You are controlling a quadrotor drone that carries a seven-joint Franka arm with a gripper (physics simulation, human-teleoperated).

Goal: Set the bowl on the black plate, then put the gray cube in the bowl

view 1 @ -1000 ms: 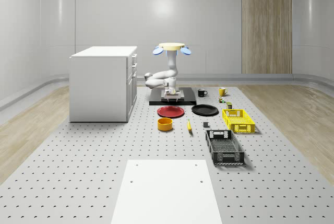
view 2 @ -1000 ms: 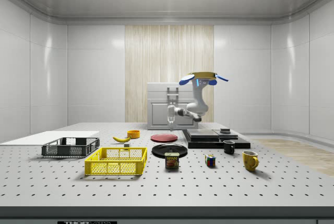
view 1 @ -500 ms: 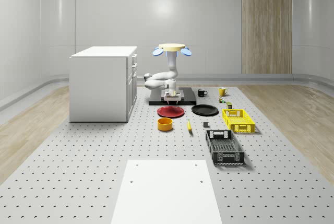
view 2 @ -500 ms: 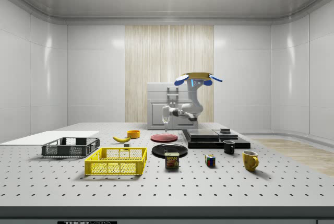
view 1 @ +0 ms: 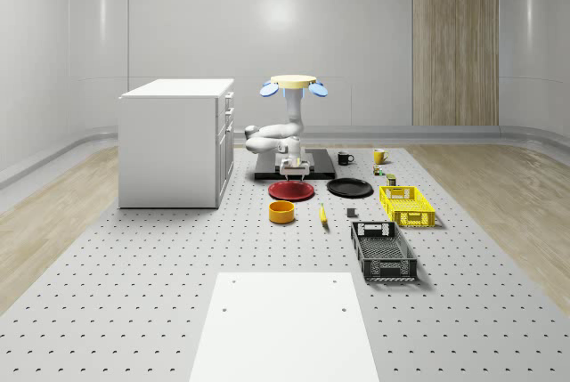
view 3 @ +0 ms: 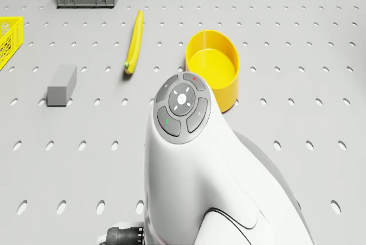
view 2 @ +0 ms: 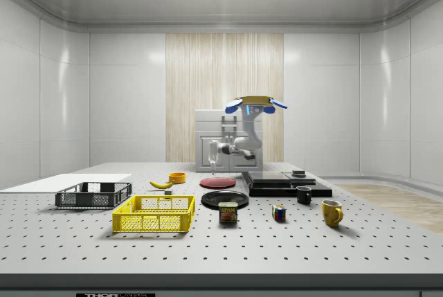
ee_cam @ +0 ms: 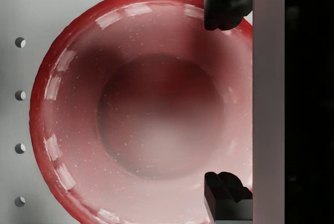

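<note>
Drone (view 1: 293, 82): hovers above the red plate's (view 1: 291, 191) far edge. Gripper (ee_cam: 227, 98): above the red plate, fingers (ee_cam: 224, 6) spread wide, holding nothing. Yellow bowl (view 1: 281, 212): on the table (view 1: 134, 257) just in front of the red plate. Black plate (view 1: 349, 188): beside the red plate. Gray cube (view 3: 62, 85): near the banana (view 3: 134, 41).

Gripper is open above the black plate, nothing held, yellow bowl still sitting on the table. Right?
Not quite: the gripper is open and empty over the red plate, not the black plate, as the wrist view shows. The yellow bowl is on the table.
</note>
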